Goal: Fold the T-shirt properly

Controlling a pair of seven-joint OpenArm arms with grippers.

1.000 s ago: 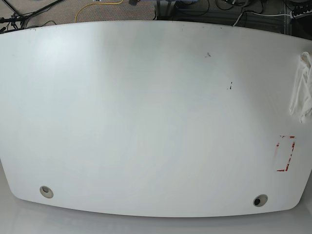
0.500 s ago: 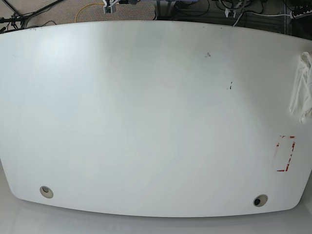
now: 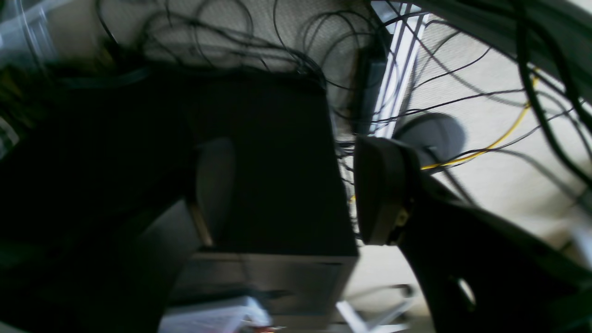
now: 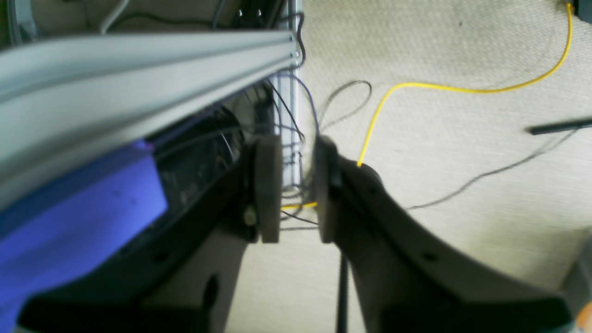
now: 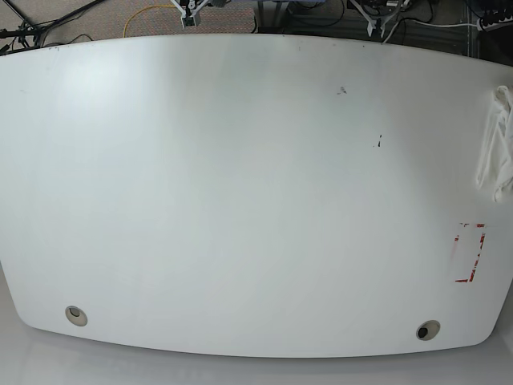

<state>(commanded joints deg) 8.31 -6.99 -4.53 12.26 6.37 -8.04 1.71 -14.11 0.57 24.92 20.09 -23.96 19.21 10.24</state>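
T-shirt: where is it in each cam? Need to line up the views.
Base: the T-shirt lies bunched at the table's right edge.
Left wrist: not in it.
Right wrist: not in it.
Shared landmark: the yellow cable on the carpet, also seen in left wrist and right wrist.

The T-shirt is a white garment bunched into a narrow, crumpled strip at the right edge of the bench in the base view. It is cut off by the picture's edge, unfolded, with no print or sleeves distinguishable.
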